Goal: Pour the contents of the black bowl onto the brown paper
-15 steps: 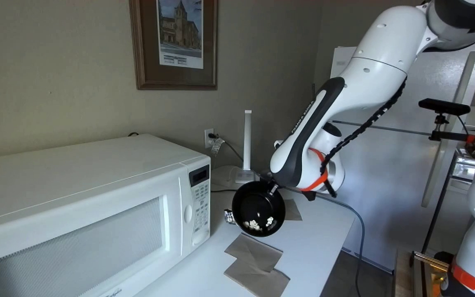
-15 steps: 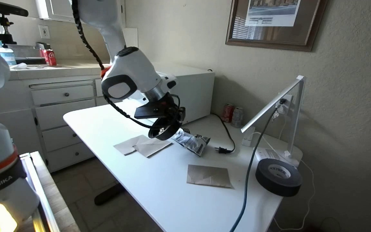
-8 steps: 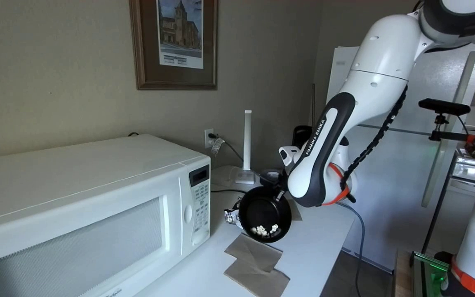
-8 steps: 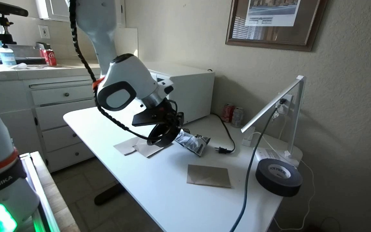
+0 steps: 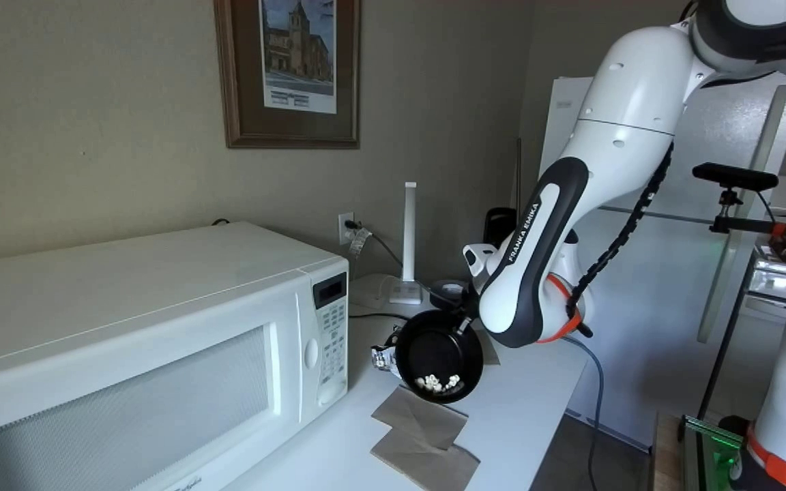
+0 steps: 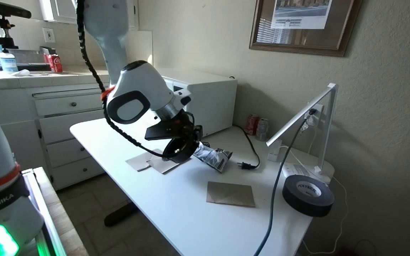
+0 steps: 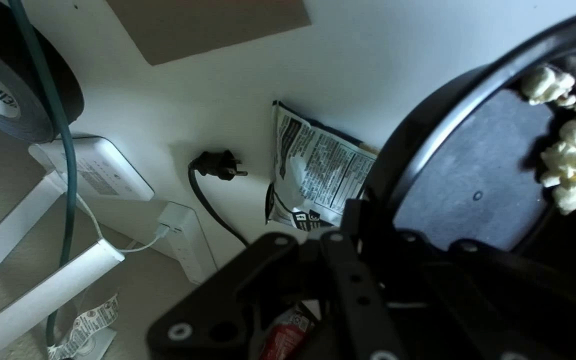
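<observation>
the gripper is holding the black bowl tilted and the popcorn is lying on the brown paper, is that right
Not quite: the popcorn is not on the brown paper. The wrist view shows it inside the black bowl. The gripper is indeed holding the black bowl tilted.

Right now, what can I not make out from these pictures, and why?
Count of popcorn: pieces overlap in shadow, wrist view.
Silver packet: one end hidden behind the black bowl, every view.
Its small print: too blurred, wrist view.
Framed picture: top cut off by image edge, both exterior views.
</observation>
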Available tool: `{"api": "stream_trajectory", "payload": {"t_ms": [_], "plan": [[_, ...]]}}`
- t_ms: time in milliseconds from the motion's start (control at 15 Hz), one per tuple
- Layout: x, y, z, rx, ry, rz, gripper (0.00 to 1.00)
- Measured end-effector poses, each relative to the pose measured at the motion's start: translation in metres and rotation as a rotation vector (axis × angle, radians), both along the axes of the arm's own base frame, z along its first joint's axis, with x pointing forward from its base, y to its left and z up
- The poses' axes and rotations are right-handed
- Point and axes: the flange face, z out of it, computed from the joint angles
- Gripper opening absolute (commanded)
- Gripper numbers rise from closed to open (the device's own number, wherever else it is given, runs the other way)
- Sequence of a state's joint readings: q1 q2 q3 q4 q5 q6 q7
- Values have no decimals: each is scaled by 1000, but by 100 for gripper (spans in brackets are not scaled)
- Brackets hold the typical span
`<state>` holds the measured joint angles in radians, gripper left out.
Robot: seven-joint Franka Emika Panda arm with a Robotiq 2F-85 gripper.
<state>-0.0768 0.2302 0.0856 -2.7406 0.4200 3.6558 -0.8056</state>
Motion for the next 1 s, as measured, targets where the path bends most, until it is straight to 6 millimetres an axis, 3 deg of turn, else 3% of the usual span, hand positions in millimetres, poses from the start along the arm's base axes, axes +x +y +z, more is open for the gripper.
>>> {"api": "stream_trajectory", "payload": {"t_ms": [1000], "plan": [[4, 24, 6, 7, -61, 22, 2]]}}
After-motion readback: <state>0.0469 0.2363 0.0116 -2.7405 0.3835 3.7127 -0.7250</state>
